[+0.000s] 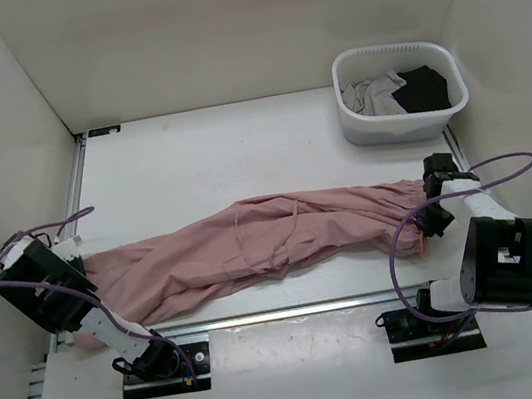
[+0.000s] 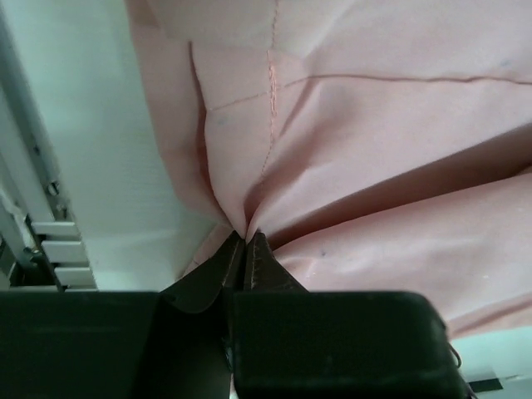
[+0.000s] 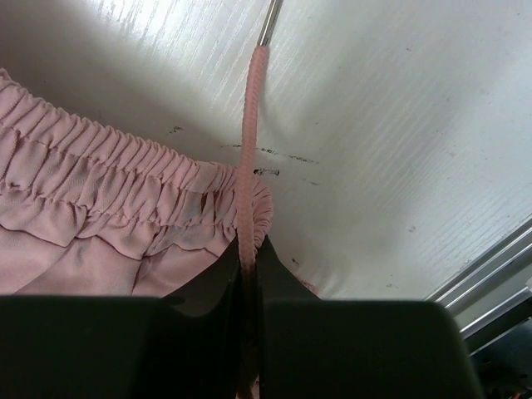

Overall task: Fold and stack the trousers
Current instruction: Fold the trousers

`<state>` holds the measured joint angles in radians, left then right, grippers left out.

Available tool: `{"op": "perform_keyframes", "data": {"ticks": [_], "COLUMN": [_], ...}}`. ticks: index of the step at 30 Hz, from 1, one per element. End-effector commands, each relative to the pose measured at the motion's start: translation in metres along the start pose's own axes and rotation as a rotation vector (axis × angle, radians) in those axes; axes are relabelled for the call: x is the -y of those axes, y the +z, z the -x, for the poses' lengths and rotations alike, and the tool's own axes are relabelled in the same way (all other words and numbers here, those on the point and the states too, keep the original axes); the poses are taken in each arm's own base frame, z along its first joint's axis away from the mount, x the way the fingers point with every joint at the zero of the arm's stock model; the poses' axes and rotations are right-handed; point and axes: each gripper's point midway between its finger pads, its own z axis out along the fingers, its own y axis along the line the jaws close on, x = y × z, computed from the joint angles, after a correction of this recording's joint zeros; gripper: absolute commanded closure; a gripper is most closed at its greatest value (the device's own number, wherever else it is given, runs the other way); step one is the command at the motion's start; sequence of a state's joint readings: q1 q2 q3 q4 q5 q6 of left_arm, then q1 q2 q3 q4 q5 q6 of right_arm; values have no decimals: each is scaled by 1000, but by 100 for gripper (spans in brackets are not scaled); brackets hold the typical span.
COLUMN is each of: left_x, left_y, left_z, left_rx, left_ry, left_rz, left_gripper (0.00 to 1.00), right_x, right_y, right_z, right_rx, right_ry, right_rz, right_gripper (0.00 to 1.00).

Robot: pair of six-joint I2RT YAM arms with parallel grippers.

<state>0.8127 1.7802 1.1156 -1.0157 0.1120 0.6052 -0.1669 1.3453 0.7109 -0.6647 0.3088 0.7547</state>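
Trousers (image 1: 263, 242) stretch from clamped left hand (image 2: 247, 248) to clamped right hand (image 3: 249, 253).

Black-and-white arms (image 1: 479, 201), purple cables (image 1: 392, 266)

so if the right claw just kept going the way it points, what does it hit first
The trousers: the right claw is shut on their gathered waist and the drawstring. Past that fold, only the white table seems to lie ahead, though depth is hard to judge.
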Motion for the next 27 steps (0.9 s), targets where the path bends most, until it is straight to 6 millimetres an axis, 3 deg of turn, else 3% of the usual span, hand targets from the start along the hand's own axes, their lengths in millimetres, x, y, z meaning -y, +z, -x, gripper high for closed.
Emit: {"op": "perform_keyframes", "data": {"ticks": [1,3,7,13,16,18,20,21,22,24,26,27], "left_x": [-7,-7,-14,-16,-17,-14,-10,-8,-11,-16,-20,-21], "left_y": [-35,-47,-93,-124,-118,-102,-79,-67,-59,-45,-43,-45], "left_z": [19,29,65,102,105,98,83,77,73,71,74,76], "left_rx": [109,162,335,431,387,340,269,235,211,199,211,219], "left_ry": [25,23,43,52,42,40,53,45,40,39,23,25], "left_rz": [72,81,136,95,52,22,-10,-34,-25,-5,13,18], "left_gripper": [86,86,86,86,78,67,50,36,33,30,30,28], "right_x": [0,0,0,1,1,-3,-5,-6,-6,-5,-10,-11], "right_y": [-5,-5,-5,-1,1,-2,-4,-6,-6,-9,-13,-14], "right_z": [9,9,9,10,10,17,18,21,22,27,29,27], "right_rx": [28,28,28,27,25,39,40,47,47,68,70,63], "right_ry": [-24,-24,-33,-45,-70,-88,-124,-139,-151,-182,-200,-200], "right_rz": [-13,-13,-14,-27,-29,-16,-4,1,1,1,30,40], "right_gripper": [100,100,100,100,100,100,96,93,90,76,54,51]}}
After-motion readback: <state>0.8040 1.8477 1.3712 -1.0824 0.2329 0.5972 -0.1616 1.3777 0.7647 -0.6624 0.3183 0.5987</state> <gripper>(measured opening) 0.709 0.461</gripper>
